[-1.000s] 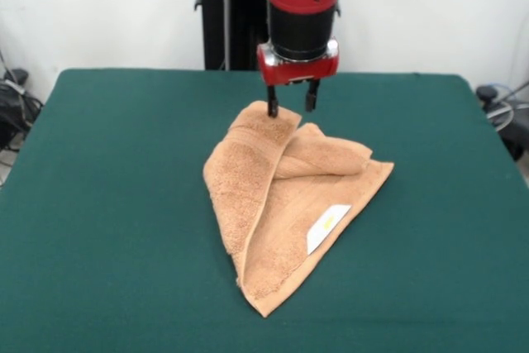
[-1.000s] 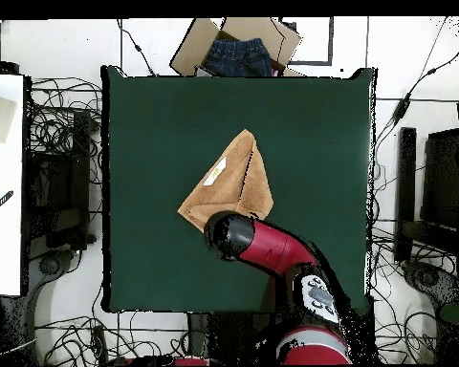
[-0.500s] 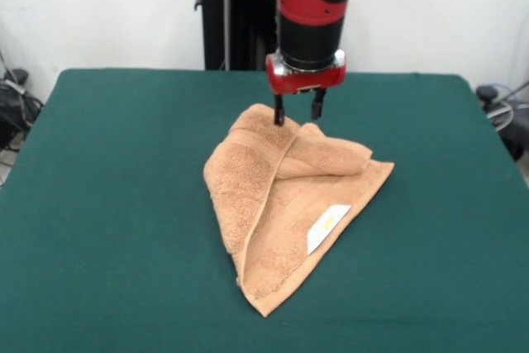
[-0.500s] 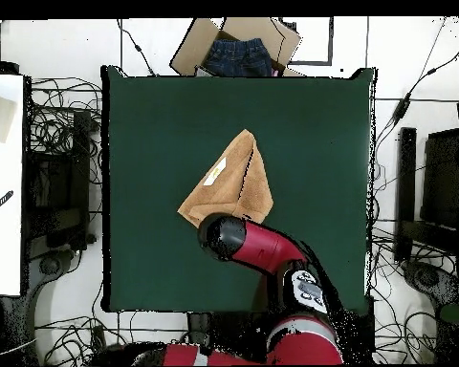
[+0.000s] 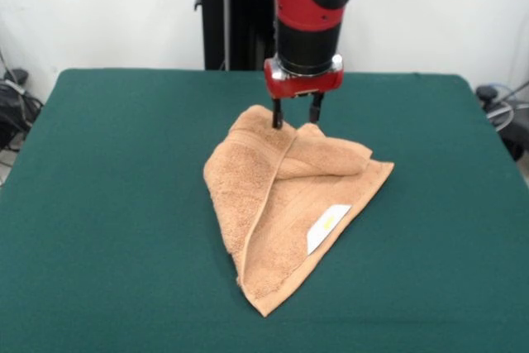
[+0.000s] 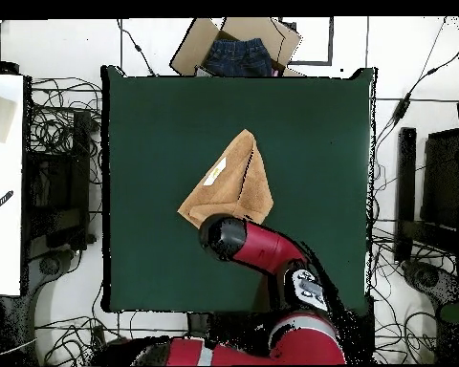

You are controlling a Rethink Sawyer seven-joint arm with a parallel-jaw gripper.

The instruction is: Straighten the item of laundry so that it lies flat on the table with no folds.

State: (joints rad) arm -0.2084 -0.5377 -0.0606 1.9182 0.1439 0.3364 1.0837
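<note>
The item of laundry [image 5: 281, 204], a tan terry towel, lies folded into a rough triangle on the green table [image 5: 107, 204], with a white label [image 5: 327, 226] on its upper layer. One flap is folded over along the left side and another bunches at the far right corner. My gripper [image 5: 294, 118] hangs open just above the towel's far edge, its two black fingers [image 5: 276, 113] straddling the fold there with nothing held. In the overhead view the towel [image 6: 233, 182] sits near the table's [image 6: 147, 143] middle, and the arm [image 6: 257, 244] covers its nearer edge and hides the gripper.
A cardboard box [image 6: 235, 45] holding dark blue cloth sits beyond the table's far edge in the overhead view. Cables and equipment surround the table on the floor. A white surface [image 6: 4, 182] stands off the left side.
The gripper came down slightly over the towel's far edge and stayed open. The towel has not moved.
</note>
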